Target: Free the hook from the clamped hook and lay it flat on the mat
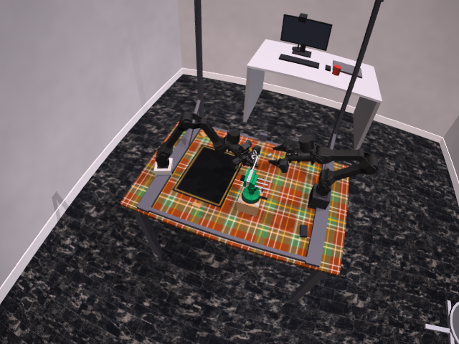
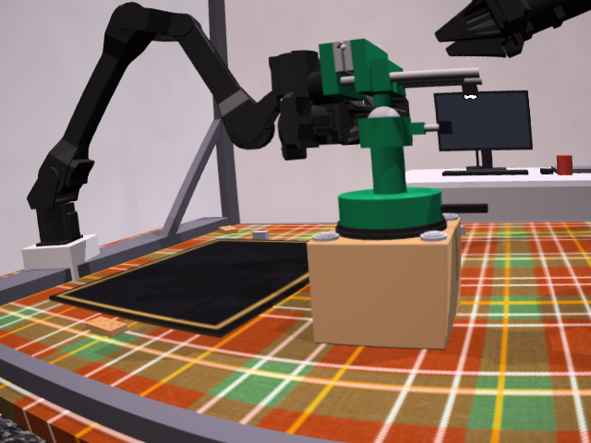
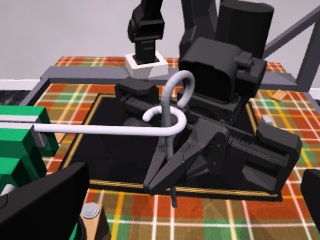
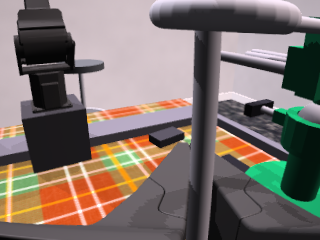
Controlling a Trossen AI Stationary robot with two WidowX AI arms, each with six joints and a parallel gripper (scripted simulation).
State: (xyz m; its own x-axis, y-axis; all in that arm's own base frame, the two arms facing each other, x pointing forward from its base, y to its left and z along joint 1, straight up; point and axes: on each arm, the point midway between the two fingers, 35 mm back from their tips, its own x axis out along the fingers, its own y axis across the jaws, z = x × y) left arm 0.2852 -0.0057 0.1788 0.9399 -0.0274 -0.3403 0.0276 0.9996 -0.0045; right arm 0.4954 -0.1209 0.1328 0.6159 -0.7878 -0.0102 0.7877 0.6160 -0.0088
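The clamped hook [image 3: 110,130] [image 4: 227,15] is a white rod held level in the green vise [image 1: 251,195] [image 2: 389,166]. The grey hanging hook [image 3: 167,95] [image 4: 204,100] stands nearly upright; its shank passes inside the clamped hook's curl and its own curl is above. My right gripper [image 3: 147,190] [image 4: 188,153] is shut on that shank below the curls; in the exterior view its fingers are hidden behind the vise. My left gripper [image 1: 272,155] [image 2: 441,42] is open and empty, facing the hooks from the other side. The black mat [image 1: 207,178] [image 2: 190,281] lies flat on the table.
The vise stands on a tan block [image 1: 248,208] [image 2: 381,295] beside the mat. Vise rods and handles stick out toward the left arm's side. Tan pieces [image 2: 107,325] and a grey piece [image 2: 259,234] lie near the mat. A black box [image 1: 303,230] [image 4: 166,136] lies by the frame rail.
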